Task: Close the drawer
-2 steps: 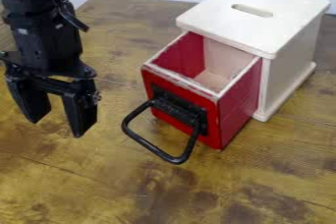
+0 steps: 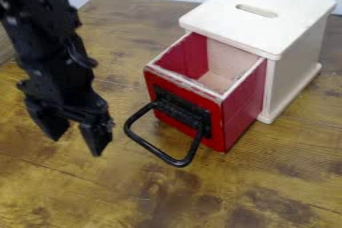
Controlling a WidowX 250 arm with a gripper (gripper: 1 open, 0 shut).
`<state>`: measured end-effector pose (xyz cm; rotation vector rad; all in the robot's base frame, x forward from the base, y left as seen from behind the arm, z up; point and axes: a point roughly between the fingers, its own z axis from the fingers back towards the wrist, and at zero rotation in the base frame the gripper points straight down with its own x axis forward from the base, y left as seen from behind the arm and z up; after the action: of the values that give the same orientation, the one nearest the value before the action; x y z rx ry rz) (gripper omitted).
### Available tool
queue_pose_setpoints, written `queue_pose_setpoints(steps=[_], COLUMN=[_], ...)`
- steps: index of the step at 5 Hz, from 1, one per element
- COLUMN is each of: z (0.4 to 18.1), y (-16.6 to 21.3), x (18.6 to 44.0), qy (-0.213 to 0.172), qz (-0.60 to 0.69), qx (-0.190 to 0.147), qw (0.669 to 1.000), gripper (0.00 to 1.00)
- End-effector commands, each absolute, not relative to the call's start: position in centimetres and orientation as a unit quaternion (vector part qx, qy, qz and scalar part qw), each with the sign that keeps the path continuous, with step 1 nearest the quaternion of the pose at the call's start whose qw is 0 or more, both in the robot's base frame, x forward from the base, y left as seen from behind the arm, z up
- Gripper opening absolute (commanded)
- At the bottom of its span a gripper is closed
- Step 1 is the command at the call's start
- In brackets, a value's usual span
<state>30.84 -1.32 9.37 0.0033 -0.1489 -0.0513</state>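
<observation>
The drawer [image 2: 221, 100] has a red front, red sides and a black bracket, and it stands pulled out of a pale wooden box [image 2: 274, 34] with a slotted top. Its large black loop handle [image 2: 163, 138] sticks out above the table in front of it. My gripper [image 2: 72, 132] hangs left of the handle, pointing down at the table, open with nothing between its black fingers. A short gap separates the nearer finger from the loop.
The wooden tabletop [image 2: 254, 187] stretches to the front and right of the drawer. A white wall runs behind the table's far edge.
My gripper has moved right and toward the front of the table, closer to the loop handle. The drawer and box have not moved.
</observation>
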Motion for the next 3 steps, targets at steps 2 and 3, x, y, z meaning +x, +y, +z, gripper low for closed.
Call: queue_pose_setpoints(steps=[2,3], z=[7.8,7.3], y=[-3.1,-4.2], x=[34.5,36.0], qy=[-0.081,-0.086], qz=[-0.048,-0.060], qx=[-0.002,-0.003], qw=[0.996,0.994], gripper=[1.00,1.00])
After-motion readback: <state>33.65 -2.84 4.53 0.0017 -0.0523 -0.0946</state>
